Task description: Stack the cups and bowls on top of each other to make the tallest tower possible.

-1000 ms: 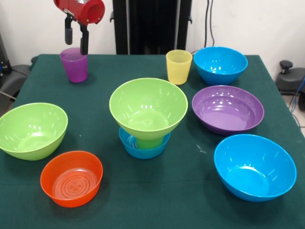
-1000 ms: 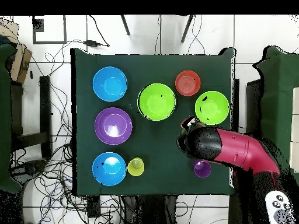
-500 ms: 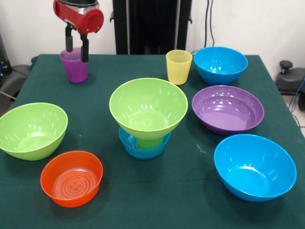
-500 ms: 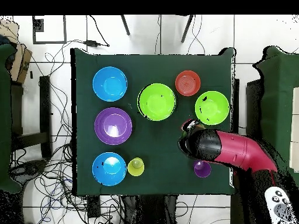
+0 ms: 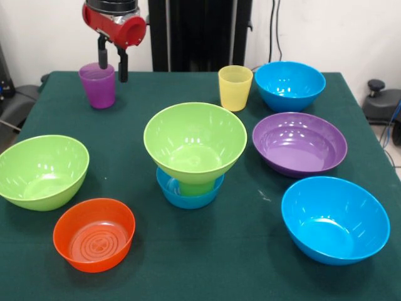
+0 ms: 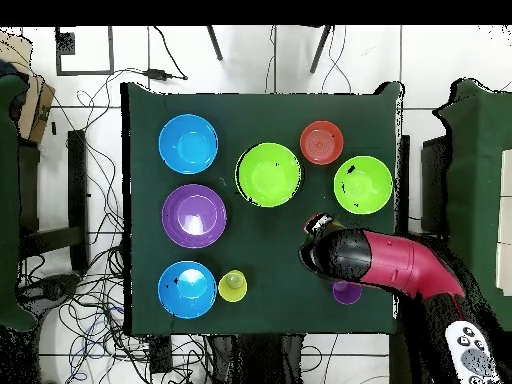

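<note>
The tower stands mid-table: a lime green bowl (image 5: 195,141) on a green cup (image 5: 195,187) that sits in the small blue bowl (image 5: 190,191). In the overhead view only its green bowl (image 6: 268,174) shows. The purple cup (image 5: 98,84) stands upright at the far left and is half hidden under the arm in the overhead view (image 6: 347,292). My gripper (image 5: 113,66) is open and empty high above the table, on the near side of the cup: in the front view one finger overlaps the cup and the other is just outside it. The yellow cup (image 5: 235,87) stands far centre.
A lime green bowl (image 5: 41,170) and the orange bowl (image 5: 94,233) lie at the near left. The wide purple bowl (image 5: 299,143) and two blue bowls (image 5: 289,84) (image 5: 334,219) lie on the right. The red arm (image 6: 385,263) reaches over the table's edge.
My gripper has shifted right in the front view, from in front of the purple cup's middle to in front of its right rim. It is still open. The cup and the bowls have not moved.
</note>
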